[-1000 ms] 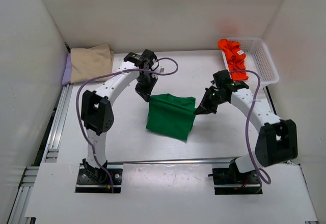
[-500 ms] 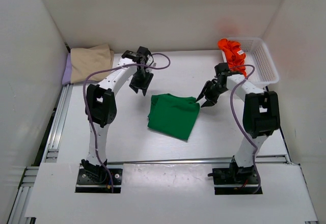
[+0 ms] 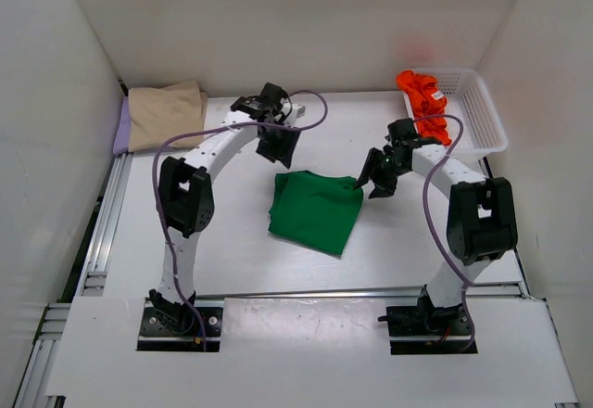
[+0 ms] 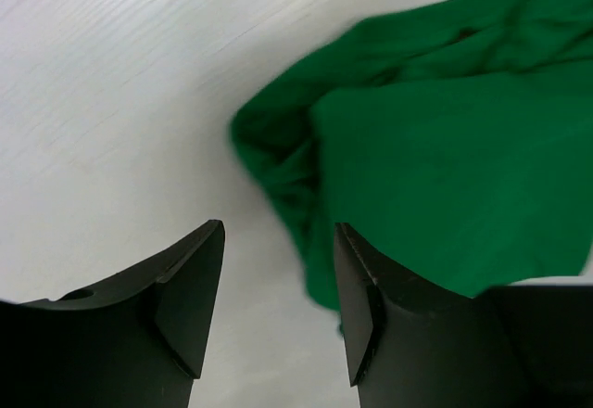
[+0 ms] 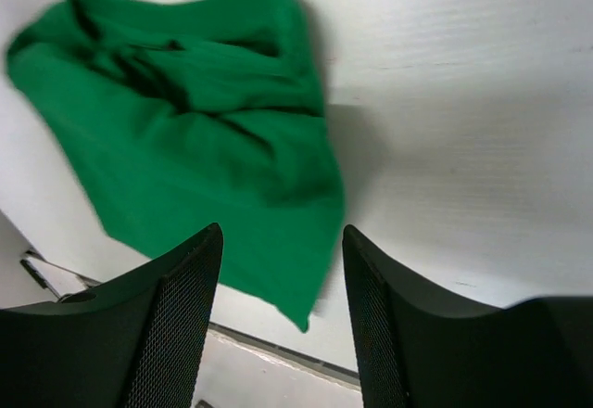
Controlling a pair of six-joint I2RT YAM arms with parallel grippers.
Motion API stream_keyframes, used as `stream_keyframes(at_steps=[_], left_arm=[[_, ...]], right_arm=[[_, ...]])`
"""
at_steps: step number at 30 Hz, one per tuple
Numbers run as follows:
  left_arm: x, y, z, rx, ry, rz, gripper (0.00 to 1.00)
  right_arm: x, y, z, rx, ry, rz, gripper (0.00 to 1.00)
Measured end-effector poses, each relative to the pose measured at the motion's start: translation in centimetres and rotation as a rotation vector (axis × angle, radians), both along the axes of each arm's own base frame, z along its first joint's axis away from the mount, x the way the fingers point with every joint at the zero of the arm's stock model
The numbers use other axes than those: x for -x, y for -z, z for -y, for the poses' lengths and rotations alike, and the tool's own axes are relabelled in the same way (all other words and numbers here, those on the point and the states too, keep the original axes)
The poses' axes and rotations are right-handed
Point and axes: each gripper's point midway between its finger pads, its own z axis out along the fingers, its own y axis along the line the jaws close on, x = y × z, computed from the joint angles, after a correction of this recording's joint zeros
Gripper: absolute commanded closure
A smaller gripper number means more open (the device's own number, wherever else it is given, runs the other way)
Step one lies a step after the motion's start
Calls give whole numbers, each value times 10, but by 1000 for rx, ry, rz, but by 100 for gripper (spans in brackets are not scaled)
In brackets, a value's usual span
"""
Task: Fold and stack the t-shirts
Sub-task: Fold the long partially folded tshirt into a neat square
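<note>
The bright green t-shirt (image 3: 315,210) lies folded in the middle of the table; it also shows in the left wrist view (image 4: 445,139) and the right wrist view (image 5: 185,139). My left gripper (image 3: 281,155) hovers open just behind the shirt's far left corner (image 4: 278,283), nothing between its fingers. My right gripper (image 3: 374,185) stands open beside the shirt's far right corner (image 5: 283,283), also empty. A beige t-shirt (image 3: 165,114) rests folded on a lilac one (image 3: 120,133) at the back left. The orange-red t-shirt (image 3: 423,100) hangs crumpled over the basket's left rim.
A white mesh basket (image 3: 477,107) stands at the back right against the wall. White walls close in the table on three sides. A metal rail (image 3: 102,232) runs along the left edge, and another along the front of the table.
Both grippers opened and let go of the green t-shirt's far corners, then drew back slightly. The shirt has settled flat on the table.
</note>
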Motion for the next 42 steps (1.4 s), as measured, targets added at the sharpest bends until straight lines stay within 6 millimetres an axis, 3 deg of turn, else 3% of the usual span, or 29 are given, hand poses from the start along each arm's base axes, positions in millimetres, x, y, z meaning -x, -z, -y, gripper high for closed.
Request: stream_keyframes(at_steps=[3,5,11,16,23,26,29,30,35,42], left_arm=[[-8,-2,40,78,72,20,38],[-19,4,57,120,93,25,37],[-21,50,56,124,89,-70,37],[-15,65,54,135,87,-125,51],[4,67,63,201,121,-193,56],[13,64,63,219,129,-218,57],[17,62,65,234,131,-236,78],[18,62,66,239,135,-240,90],[22,59,67,251,141,-254,90],[21,24,60,245,135,-169,90]], right_arm=[[4,23,1,7,-6,-53,41],[6,36,1,11,-7,-75,41],[6,43,-1,-2,-11,-69,41],[1,50,-4,-16,-16,-63,42],[-1,53,-7,-29,-15,-68,63],[-2,52,-8,-38,-13,-67,65],[-2,53,-9,-42,-14,-68,72],[-2,53,-9,-43,-13,-69,78],[-1,52,-10,-46,-14,-69,95],[-2,52,-10,-46,-14,-67,100]])
